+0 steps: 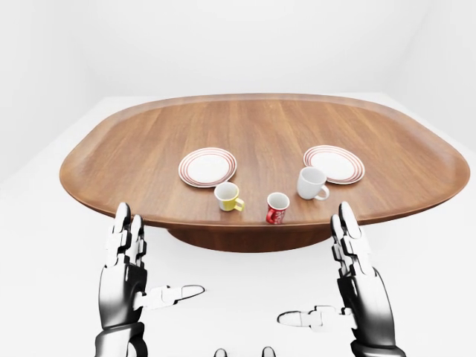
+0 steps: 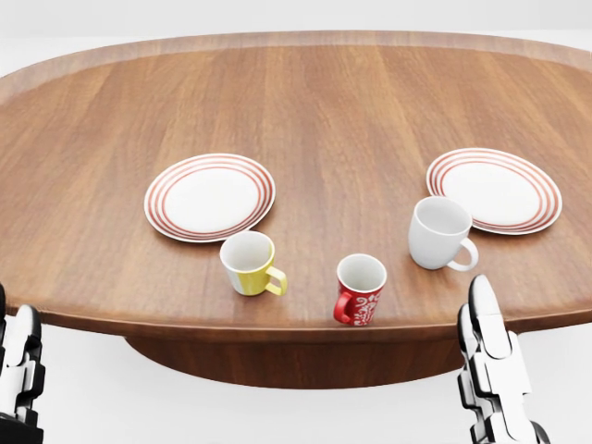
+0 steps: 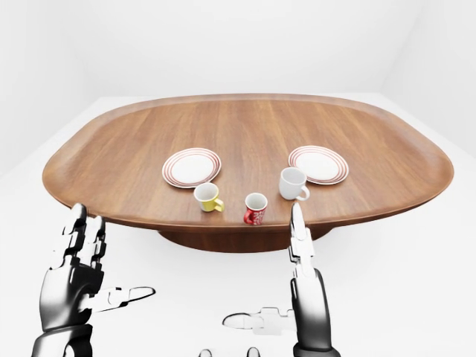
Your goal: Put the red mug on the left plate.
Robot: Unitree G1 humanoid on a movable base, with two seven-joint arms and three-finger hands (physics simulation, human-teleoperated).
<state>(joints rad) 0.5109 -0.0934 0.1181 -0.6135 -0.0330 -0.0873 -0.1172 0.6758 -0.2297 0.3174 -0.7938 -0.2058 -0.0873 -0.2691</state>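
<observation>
The red mug [image 2: 359,289] with a white pattern stands upright near the bottom edge of the wooden table [image 2: 342,102], handle to the lower left. The left plate [image 2: 210,196], white with red rings, lies up and to the left of it. My left hand [image 1: 141,277] is open, below the table's edge at the lower left. My right hand [image 1: 343,279] is open, fingers pointing up, just below the edge to the right of the red mug. Neither hand touches anything.
A yellow and white mug [image 2: 250,264] stands between the red mug and the left plate. A white mug [image 2: 438,233] stands to the right, beside a second ringed plate [image 2: 494,190]. The oval table has a flat top.
</observation>
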